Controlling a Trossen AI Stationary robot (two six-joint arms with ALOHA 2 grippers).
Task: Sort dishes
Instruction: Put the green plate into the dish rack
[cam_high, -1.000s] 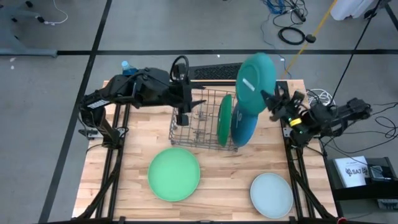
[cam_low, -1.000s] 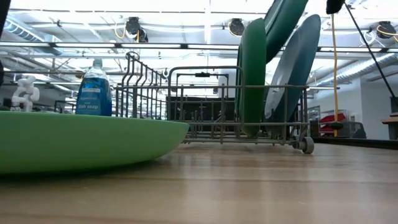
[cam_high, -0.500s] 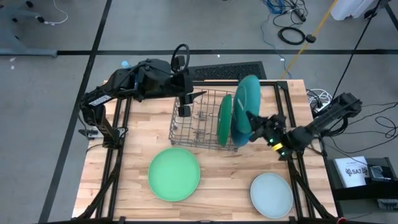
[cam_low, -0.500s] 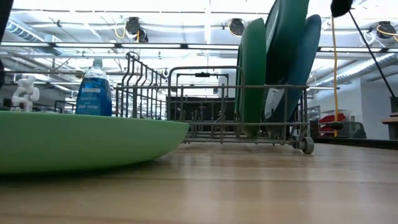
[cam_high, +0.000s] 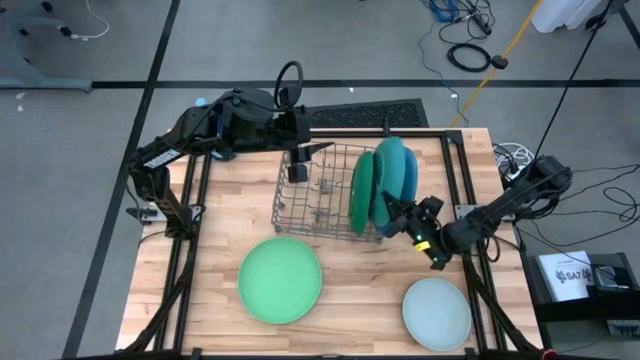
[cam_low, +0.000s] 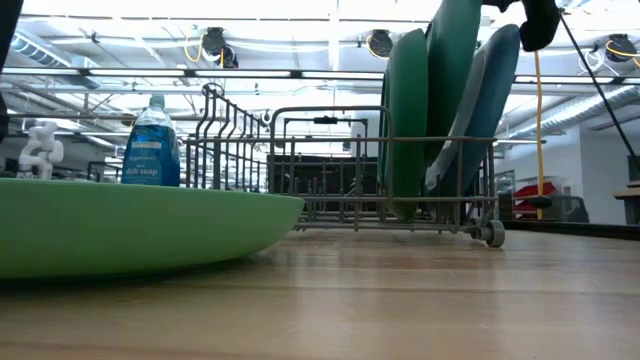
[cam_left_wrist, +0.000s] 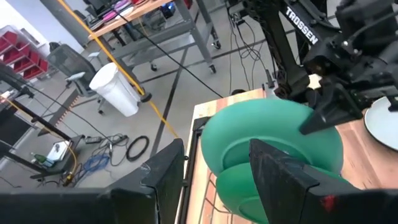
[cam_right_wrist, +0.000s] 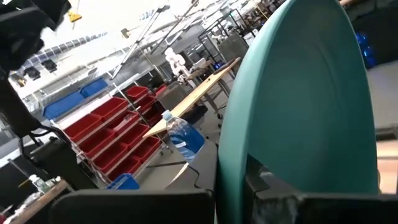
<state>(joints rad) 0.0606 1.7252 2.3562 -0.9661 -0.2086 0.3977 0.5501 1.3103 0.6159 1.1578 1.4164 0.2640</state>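
Teal is the plate (cam_high: 390, 180) standing upright on edge in the grey wire rack (cam_high: 325, 195), held there by the right hand (cam_high: 408, 222), whose fingers pinch its rim from the side nearest the right arm. It sits between a dark green plate (cam_high: 361, 190) and a bright blue plate (cam_high: 408, 175), all three on edge in the right end of the rack and close together. From the low camera the teal plate (cam_low: 452, 90) rises above the rack's top bar, with the dark green plate (cam_low: 407, 120) just beside it and the blue one (cam_low: 487, 100) leaning behind.

On the wooden table (cam_high: 220, 225), a light green plate (cam_high: 280, 279) lies flat in front of the rack, and a pale mint plate (cam_high: 436, 312) lies flat near the front right corner, well apart from it.

At the rack's far left corner the left hand (cam_high: 298, 160) hangs above the wires, holding nothing, its fingers spread. A blue dish-soap bottle (cam_low: 151, 143) stands beyond the rack at the table's far left edge.
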